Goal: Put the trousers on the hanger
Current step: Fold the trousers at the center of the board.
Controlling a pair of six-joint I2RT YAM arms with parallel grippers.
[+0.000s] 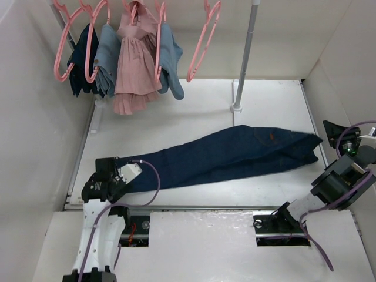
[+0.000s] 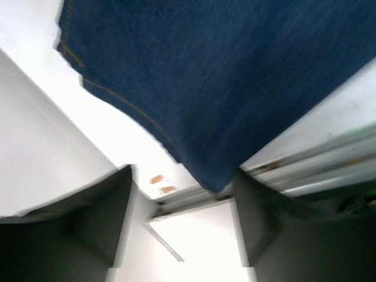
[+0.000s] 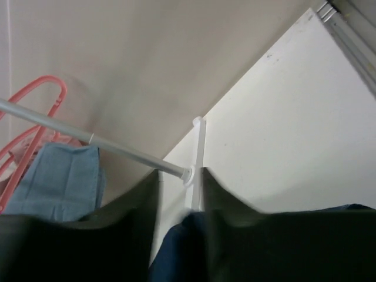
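Top external: trousers (image 1: 235,155) lie flat on the table (image 1: 176,117), stretched between your arms. Left gripper (image 2: 183,170) and right gripper (image 3: 180,171) are both spread, empty. Go for the free hanger (image 1: 201,47) and grip its lower bar.

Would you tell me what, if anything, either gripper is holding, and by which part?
Nothing appears held. The left gripper stands open around the leg hem of the trousers, which lie flat; the right gripper is open too.
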